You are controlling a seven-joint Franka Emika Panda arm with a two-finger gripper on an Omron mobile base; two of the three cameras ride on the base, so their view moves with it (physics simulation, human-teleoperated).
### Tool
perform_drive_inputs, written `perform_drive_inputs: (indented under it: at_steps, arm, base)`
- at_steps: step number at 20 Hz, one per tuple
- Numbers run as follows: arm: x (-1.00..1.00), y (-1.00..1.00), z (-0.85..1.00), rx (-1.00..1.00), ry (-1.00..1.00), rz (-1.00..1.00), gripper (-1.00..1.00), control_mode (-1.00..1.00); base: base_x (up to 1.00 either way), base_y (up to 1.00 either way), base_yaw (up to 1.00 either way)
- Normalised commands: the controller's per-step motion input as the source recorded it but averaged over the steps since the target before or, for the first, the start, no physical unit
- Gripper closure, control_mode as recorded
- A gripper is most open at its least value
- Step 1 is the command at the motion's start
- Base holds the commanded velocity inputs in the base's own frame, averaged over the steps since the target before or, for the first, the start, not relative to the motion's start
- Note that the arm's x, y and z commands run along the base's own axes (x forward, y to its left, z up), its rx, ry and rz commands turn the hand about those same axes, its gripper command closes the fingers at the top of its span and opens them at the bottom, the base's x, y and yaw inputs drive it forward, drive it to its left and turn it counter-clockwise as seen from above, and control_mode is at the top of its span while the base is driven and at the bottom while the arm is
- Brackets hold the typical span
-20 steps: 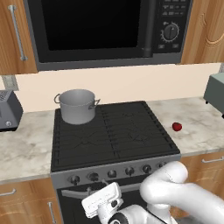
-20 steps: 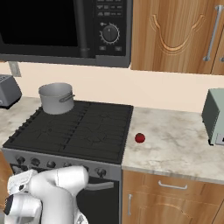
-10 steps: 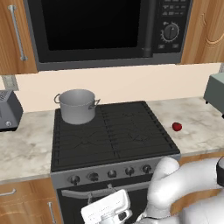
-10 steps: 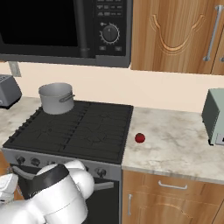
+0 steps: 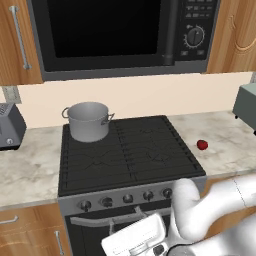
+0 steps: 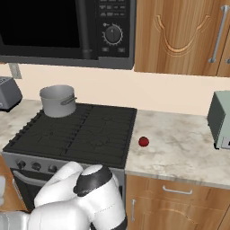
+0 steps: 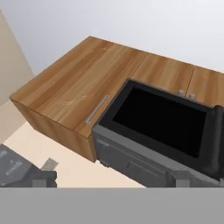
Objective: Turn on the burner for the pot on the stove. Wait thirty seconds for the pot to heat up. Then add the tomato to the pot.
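The grey pot (image 5: 88, 121) (image 6: 57, 100) stands lidless on the back left grate of the black stove (image 5: 125, 155) (image 6: 76, 134). No flame is visible under it. The round black knobs (image 5: 128, 198) (image 6: 36, 166) line the stove's silver front strip. The small red tomato (image 5: 202, 145) (image 6: 143, 142) lies on the marble counter just right of the stove. My hand (image 5: 134, 239) hangs low in front of the oven door, below the knobs. In the hand view my gripper (image 7: 113, 180) is open, its fingertips (image 7: 43, 178) far apart with nothing between them, and it looks up at the microwave.
A black microwave (image 5: 115, 35) (image 6: 67, 27) (image 7: 162, 118) hangs over the stove between wooden cabinets. A grey toaster (image 5: 9, 127) (image 6: 8, 93) sits on the left counter. A grey-green appliance (image 5: 246, 102) (image 6: 220, 119) stands at the right.
My arm has folded down, and the hand has sunk and slid a little to the right in front of the oven door. Pot and tomato have not moved.
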Motion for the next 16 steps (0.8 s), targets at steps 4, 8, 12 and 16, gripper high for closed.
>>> perform_drive_inputs:
  at_steps: [4,8,12,16]
  arm:
    - [-0.07,0.00,0.47,0.00,-0.08,0.00,-1.00,-1.00]
    - [0.00,0.00,0.00,0.00,0.00,0.00,-1.00,-1.00]
    - [0.00,0.00,0.00,0.00,0.00,0.00,-1.00,-1.00]
    - [0.00,0.00,0.00,0.00,0.00,0.00,-1.00,-1.00]
  base:
    - [0.00,0.00,0.00]
    - [0.00,0.00,0.00]
    - [0.00,0.00,0.00]
    - [0.00,0.00,0.00]
